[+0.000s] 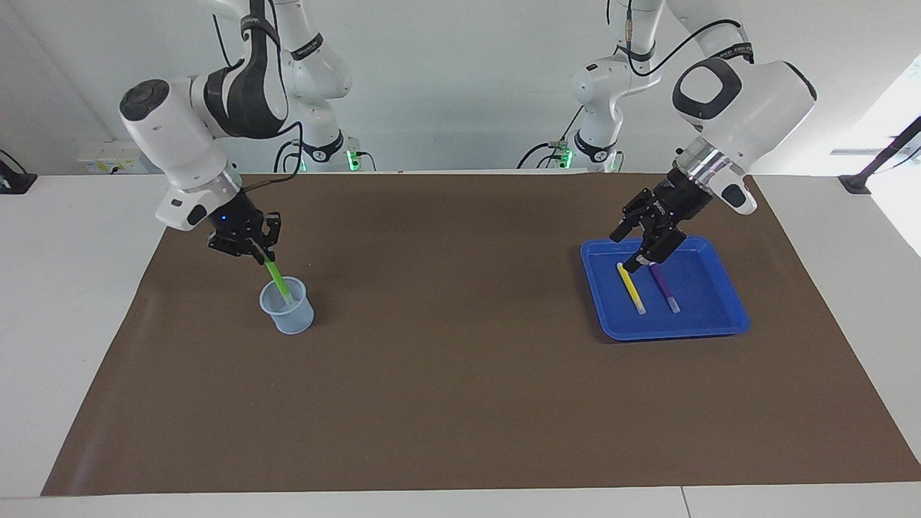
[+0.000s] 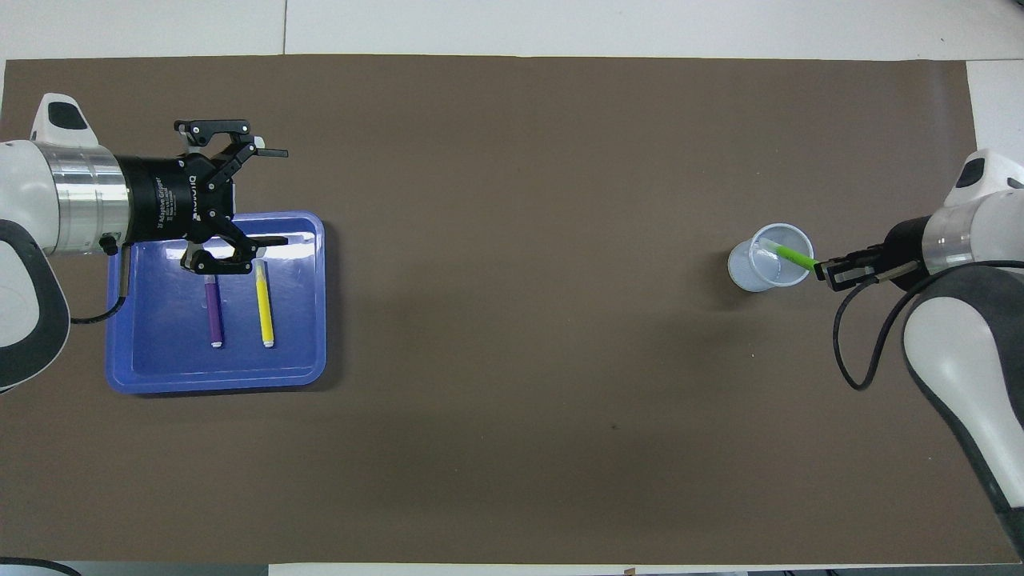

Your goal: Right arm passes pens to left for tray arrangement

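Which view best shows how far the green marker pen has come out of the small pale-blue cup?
The facing view: the slim green marker pen shows side-on, tilted, its top in the shut right gripper, its lower end inside the small pale-blue plastic cup. The overhead view foreshortens the pen across the cup's rim.
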### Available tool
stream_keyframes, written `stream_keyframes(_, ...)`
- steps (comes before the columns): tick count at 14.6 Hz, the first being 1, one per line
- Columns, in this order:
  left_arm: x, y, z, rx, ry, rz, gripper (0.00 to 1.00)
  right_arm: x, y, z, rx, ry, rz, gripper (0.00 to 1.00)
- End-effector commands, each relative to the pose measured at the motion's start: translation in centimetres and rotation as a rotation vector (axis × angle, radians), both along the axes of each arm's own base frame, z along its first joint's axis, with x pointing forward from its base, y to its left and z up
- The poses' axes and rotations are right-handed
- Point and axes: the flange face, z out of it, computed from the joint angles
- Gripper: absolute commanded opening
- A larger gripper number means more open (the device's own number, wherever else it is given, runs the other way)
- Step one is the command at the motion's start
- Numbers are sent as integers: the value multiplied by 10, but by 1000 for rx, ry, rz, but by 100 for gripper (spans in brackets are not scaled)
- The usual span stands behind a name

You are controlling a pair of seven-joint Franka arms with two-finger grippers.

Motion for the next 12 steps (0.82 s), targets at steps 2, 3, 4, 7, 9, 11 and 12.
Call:
stream_keyframes(2, 5, -20, 26, -8, 30, -103, 100, -19, 28, 67, -1, 10, 35, 0)
stream_keyframes(3, 4, -23, 28, -11, 30, -107, 100, -17, 33, 77, 15, 32, -1, 0)
stream_keyframes(4, 3, -26, 29, -21, 37, -104, 100, -13, 45, 83, 60, 47, -46, 0)
stream_keyframes(7, -2, -37, 31, -90, 76, -95, 100, -6, 103, 99, 170, 68, -253, 0)
stream_keyframes(9, -5, -40, 32, -137, 99, -95, 100, -2, 143, 117, 316, 112, -371, 0)
stream_keyframes(11, -9, -43, 31, -144, 125, -106, 100, -1, 172, 132, 426, 153, -443, 0)
stream_keyframes(12, -10, -44, 32, -146, 140, -110, 100, -3, 188, 137, 457, 170, -454, 0)
